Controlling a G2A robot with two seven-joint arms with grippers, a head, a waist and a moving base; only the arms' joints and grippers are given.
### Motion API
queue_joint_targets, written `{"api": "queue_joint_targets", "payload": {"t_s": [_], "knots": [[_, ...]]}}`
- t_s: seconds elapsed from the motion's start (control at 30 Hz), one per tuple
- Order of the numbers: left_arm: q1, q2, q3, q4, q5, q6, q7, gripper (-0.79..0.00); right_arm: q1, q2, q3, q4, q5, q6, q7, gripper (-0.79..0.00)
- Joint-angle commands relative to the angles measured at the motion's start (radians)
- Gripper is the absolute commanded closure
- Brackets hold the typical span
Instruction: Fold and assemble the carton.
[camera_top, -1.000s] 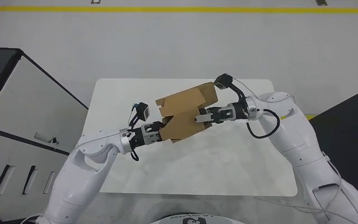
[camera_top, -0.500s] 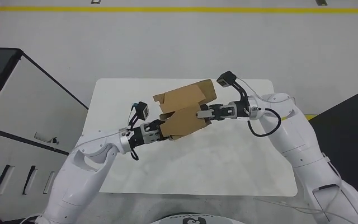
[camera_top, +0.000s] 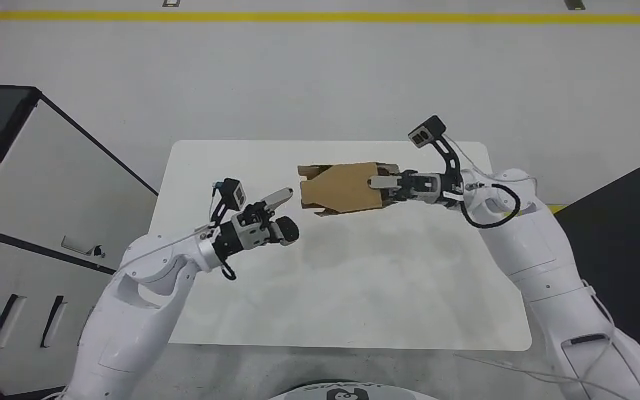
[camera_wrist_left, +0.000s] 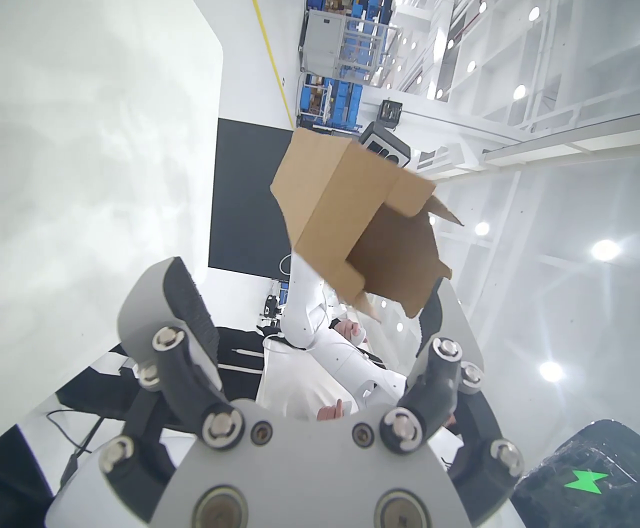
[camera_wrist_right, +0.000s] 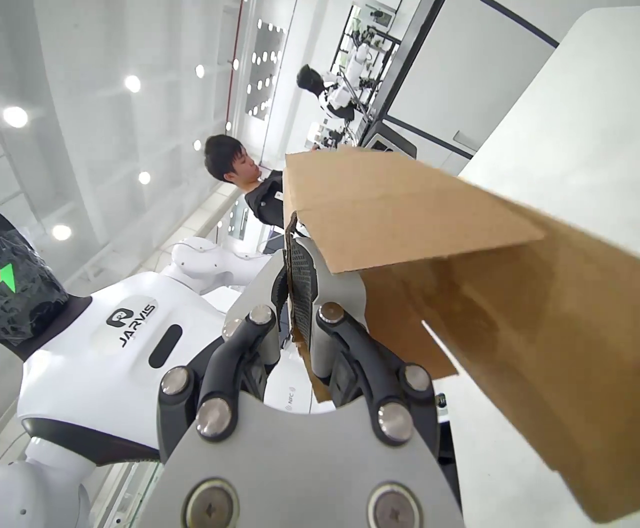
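Cardboard carton is held in the air over the far half of the desk, lying roughly level and apparently clear of the surface, with its unfolded open end turned towards the left arm. Right claw is closed on one thin edge panel at the carton's right end, the board pinched between its two fingers; no other support is evident. Left claw is spread wide and empty, standing apart from the carton, just off the open end. Risk one: the whole carton hangs from a single pinch at one end, so any push at the far end is likely to lever it, causing the panel to crease, tear or slide out of the grip, and the carton would drop to the desk. Risk two: the loose flaps at the open end project unevenly, and a finger of the left claw entering there could snag one and fold it the wrong way. Risk three: the tube is not locked square, so side pressure from the left claw may collapse it flat instead of forming it
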Motion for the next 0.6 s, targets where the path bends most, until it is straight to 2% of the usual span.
{"api": "queue_joint_targets", "payload": {"t_s": [0.0,0.23,0.33,0.57], "knots": [[0.006,0.0,-0.003,-0.012,-0.002,-0.014,0.002,-0.785,-0.004,0.001,0.008,-0.005,0.008,-0.003,0.007,0.0],[0.01,0.0,-0.006,-0.015,-0.005,-0.03,0.006,-0.785,-0.006,0.001,0.009,-0.007,0.008,-0.005,0.009,0.0],[0.014,0.0,-0.002,-0.016,-0.002,-0.032,0.017,-0.785,-0.026,0.001,0.012,-0.035,0.006,0.01,-0.037,0.0],[0.03,0.004,-0.027,-0.03,-0.033,0.056,0.034,-0.785,-0.03,0.005,0.047,-0.077,-0.01,-0.01,-0.053,0.0]]}}
